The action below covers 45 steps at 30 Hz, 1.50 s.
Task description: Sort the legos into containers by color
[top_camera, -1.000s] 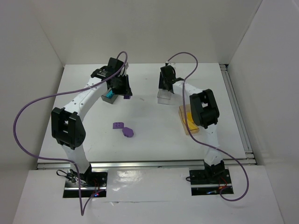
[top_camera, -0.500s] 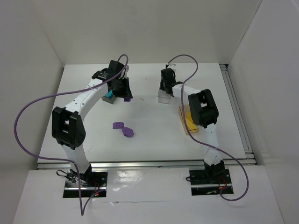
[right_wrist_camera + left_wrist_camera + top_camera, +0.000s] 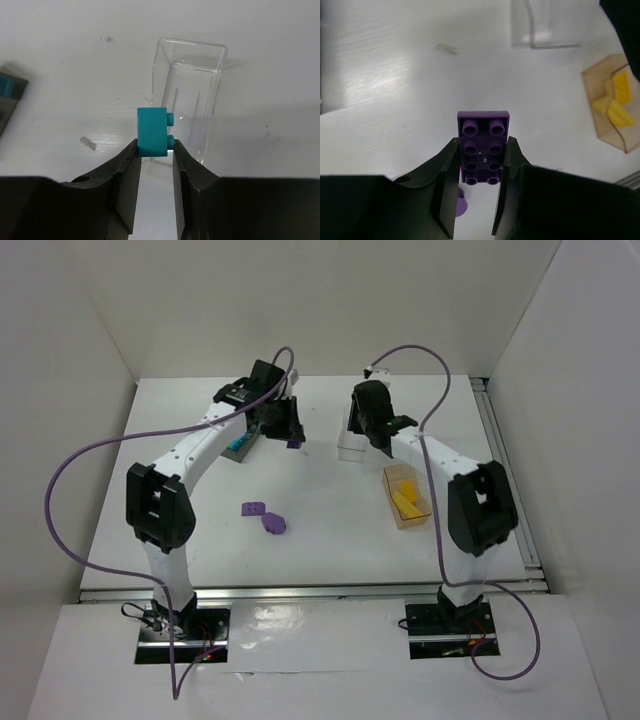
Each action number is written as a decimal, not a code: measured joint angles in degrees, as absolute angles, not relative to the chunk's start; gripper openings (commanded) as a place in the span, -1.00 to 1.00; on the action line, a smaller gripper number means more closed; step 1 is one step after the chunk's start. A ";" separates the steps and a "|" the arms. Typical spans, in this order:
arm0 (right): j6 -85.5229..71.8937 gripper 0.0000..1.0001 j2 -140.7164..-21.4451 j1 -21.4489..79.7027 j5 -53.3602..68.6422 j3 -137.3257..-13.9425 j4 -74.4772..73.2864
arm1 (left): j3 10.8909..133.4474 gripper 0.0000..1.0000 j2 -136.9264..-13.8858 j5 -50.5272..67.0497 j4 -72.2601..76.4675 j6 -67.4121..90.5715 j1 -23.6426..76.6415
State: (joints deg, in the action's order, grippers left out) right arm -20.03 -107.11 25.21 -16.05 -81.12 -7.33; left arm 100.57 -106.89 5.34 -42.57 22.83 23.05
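My left gripper (image 3: 289, 430) is shut on a purple two-by-four brick (image 3: 483, 145), held above the table between the smoky dark grey tub (image 3: 240, 445) and the clear tub (image 3: 350, 445). My right gripper (image 3: 384, 433) is shut on a small teal brick (image 3: 152, 131), held above the empty clear tub (image 3: 187, 97). The grey tub holds teal pieces (image 3: 238, 441). The amber tub (image 3: 408, 498) holds yellow bricks (image 3: 405, 499). A flat purple brick (image 3: 254, 509) and a rounded purple piece (image 3: 275, 524) lie on the table.
White walls close the table at the back and on both sides. A metal rail (image 3: 505, 475) runs along the right edge. In the left wrist view the clear tub (image 3: 545, 27) is ahead and the amber tub (image 3: 612, 107) is at the right.
My left gripper has moved right, away from the grey tub, carrying the purple brick. My right arm's elbow has swung to the right and its gripper now sits above the clear tub.
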 measured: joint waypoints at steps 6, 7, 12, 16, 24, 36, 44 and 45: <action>-22.41 -0.58 -88.07 25.26 -20.12 -72.95 -13.41 | 115.81 -0.60 -118.54 9.32 -40.62 24.84 28.71; -22.90 -0.58 -84.53 24.71 -20.78 -71.20 -14.59 | 119.37 -0.60 -121.32 9.65 -41.08 25.56 29.56; -25.30 -0.55 -70.87 22.02 -23.35 -65.01 -20.86 | 133.21 -0.51 -134.72 11.22 -38.39 27.73 31.48; -26.17 -0.55 -65.82 21.91 -23.46 -62.57 -25.21 | 135.46 0.44 -140.66 11.07 -36.82 29.21 31.33; -26.57 -0.55 -64.66 21.85 -22.00 -62.22 -28.97 | 136.79 1.00 -142.47 13.32 -33.74 30.48 30.94; -25.12 -0.55 -82.48 32.16 -12.10 -68.84 -22.59 | 114.39 1.00 -103.81 8.45 -32.86 28.40 19.88; -21.15 -0.53 -118.37 42.96 -3.42 -103.57 -17.80 | 99.11 1.00 -86.48 2.02 -37.85 27.83 -1.52; -20.86 -0.53 -123.02 43.29 -2.63 -108.86 -16.88 | 96.84 1.00 -85.56 1.78 -38.81 27.42 -2.92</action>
State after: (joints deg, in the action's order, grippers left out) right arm -20.86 -123.02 43.29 -2.63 -108.86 -16.88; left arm 96.84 -85.56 1.78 -38.81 27.42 -2.92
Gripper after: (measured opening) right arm 0.356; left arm 1.000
